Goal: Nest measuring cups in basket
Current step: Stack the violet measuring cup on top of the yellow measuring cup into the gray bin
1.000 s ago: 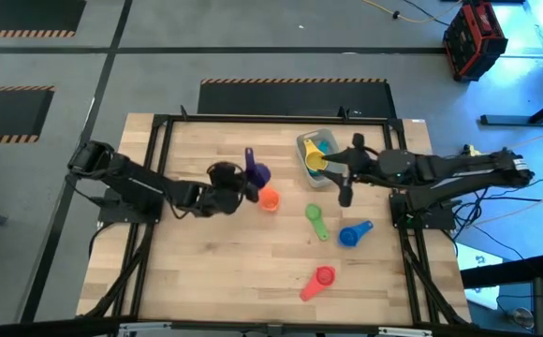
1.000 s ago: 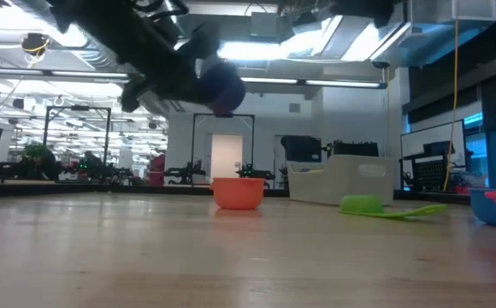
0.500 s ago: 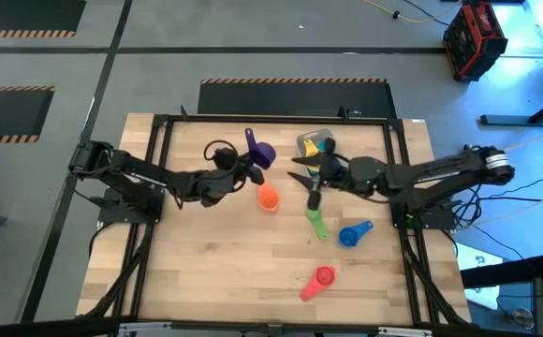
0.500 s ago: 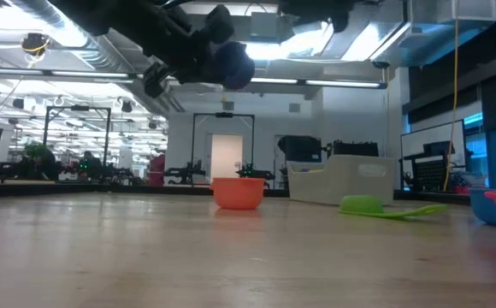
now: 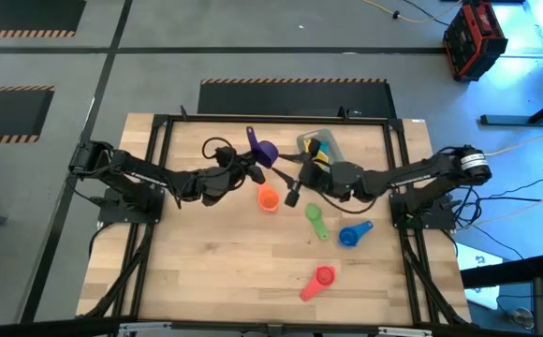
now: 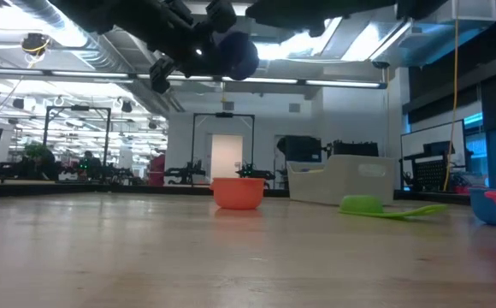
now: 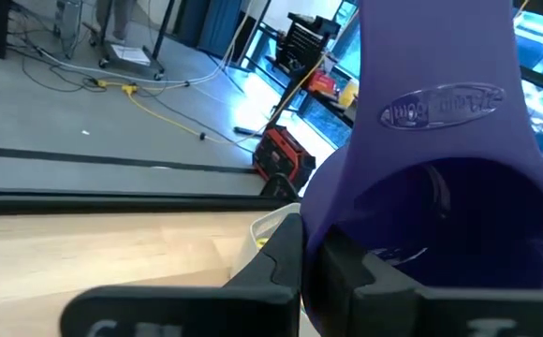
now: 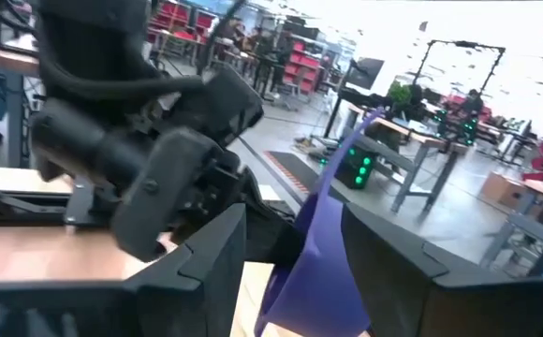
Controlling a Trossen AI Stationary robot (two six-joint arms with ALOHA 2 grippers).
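Observation:
My left gripper [image 5: 247, 168] is shut on the purple measuring cup [image 5: 262, 152], high above the table's middle [image 6: 233, 56]. My right gripper [image 5: 292, 192] is open, just right of that cup. In the right wrist view its fingers stand on either side of the purple cup [image 8: 314, 253]; I cannot tell whether they touch it. The basket [image 5: 301, 142] stands near the far edge with the yellow cup [image 5: 315, 157] and a teal cup [image 5: 329, 147] inside. The orange [image 5: 268, 198], green [image 5: 315, 222], blue [image 5: 350, 234] and red [image 5: 321, 278] cups lie on the table. My left gripper pinches the wall of the purple cup's bowl [image 7: 320, 281], one finger [image 7: 374, 276] inside the bowl and one [image 7: 276, 267] outside. It comes level from the table's left. The cup is lifted clear, and its handle [image 7: 440, 94] points away from the fingers.
The orange cup [image 6: 238, 192] sits upright on the table, almost under both grippers. The green cup [image 6: 363, 205] lies to its right with its handle flat. The near third of the table holds only the red cup. A black frame runs round the table's edges.
My left gripper has carried the purple cup up and toward the far edge, still shut on it. My right gripper has swung from beside the basket toward the table's left, ending next to the purple cup.

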